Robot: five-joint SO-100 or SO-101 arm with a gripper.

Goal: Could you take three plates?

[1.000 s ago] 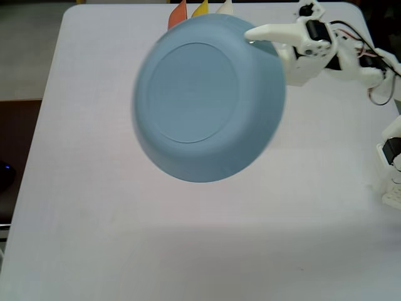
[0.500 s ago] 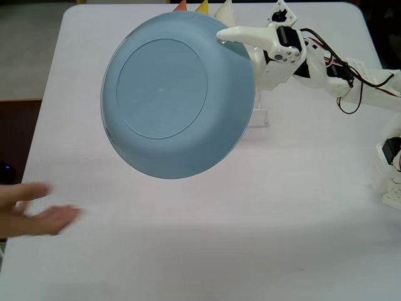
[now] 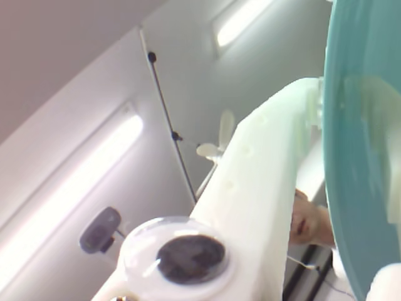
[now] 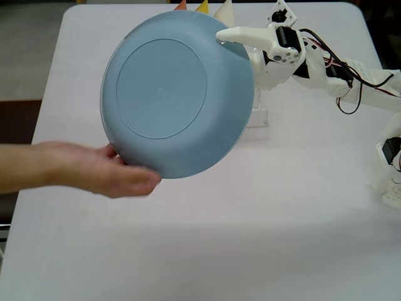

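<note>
The light blue plate [image 4: 178,94] is held up off the table with its underside toward the fixed camera. My gripper [image 4: 227,39] is shut on its upper right rim; one white finger lies over the rim and the other is hidden behind the plate. In the wrist view the plate [image 3: 363,163] fills the right edge beside my white finger [image 3: 263,188]. A person's hand [image 4: 100,172] reaches in from the left and touches the plate's lower left rim. Behind the blue plate only the tops of a yellow plate [image 4: 202,7] and a cream-white plate [image 4: 224,11] show.
An orange-red plate's tip [image 4: 181,5] stands next to the yellow one. A clear rack foot [image 4: 260,117] rests on the white table [image 4: 207,251] below my arm. The arm's base and wires [image 4: 376,81] sit at the right. The wrist view looks up at ceiling lights [image 3: 81,182].
The plate swung left with my arm, then held still. The person's hand came in from the left and now touches the plate's lower rim.
</note>
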